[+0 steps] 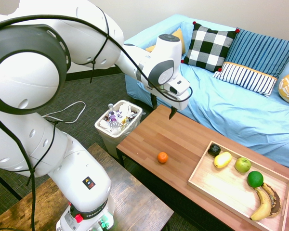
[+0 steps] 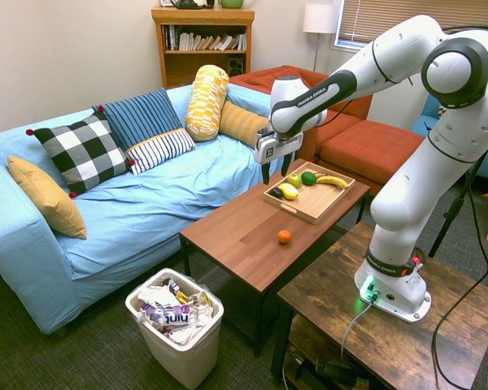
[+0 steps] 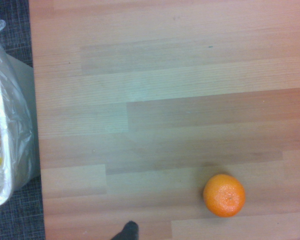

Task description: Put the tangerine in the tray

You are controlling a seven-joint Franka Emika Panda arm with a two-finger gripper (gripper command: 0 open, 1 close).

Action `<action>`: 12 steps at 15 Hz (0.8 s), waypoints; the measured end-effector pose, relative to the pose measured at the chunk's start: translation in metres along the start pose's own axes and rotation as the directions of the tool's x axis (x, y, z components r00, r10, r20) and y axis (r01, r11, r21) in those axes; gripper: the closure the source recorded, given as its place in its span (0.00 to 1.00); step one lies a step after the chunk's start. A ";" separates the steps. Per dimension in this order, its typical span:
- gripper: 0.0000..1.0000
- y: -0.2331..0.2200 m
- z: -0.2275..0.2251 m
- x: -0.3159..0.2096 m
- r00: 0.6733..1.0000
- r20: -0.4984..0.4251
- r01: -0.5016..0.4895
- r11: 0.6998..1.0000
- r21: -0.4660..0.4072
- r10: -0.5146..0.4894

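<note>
The tangerine [image 1: 163,157] [image 2: 285,236] [image 3: 224,195] is a small bright-orange fruit lying alone on the brown wooden coffee table [image 1: 183,134], near its front edge. The light-wood tray [image 1: 221,185] [image 2: 317,203] sits at the table's other end, holding several fruits. My gripper [image 1: 163,107] [image 2: 276,169] hangs open and empty well above the table, between the tangerine and the sofa side, touching nothing.
In the tray lie a lemon [image 1: 222,160], a green apple [image 1: 243,165], a lime [image 1: 255,179], a banana [image 1: 263,204] and a dark fruit [image 1: 214,149]. A white trash bin [image 1: 118,122] [image 2: 176,321] stands at the table's end. A blue sofa [image 1: 241,110] runs behind.
</note>
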State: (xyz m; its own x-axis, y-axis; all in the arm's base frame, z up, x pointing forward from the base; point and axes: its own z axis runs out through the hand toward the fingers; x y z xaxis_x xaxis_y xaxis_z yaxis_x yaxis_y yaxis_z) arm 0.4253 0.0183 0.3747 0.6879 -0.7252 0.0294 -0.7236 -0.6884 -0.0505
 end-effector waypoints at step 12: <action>0.00 0.032 0.177 -0.003 0.993 0.062 -0.090 0.991 -0.098 0.097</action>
State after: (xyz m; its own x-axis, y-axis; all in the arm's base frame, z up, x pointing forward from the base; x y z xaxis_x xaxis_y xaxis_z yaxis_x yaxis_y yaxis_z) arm 0.4107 0.0008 0.1959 0.6170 -0.7861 -0.0375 -0.7848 -0.6181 0.0447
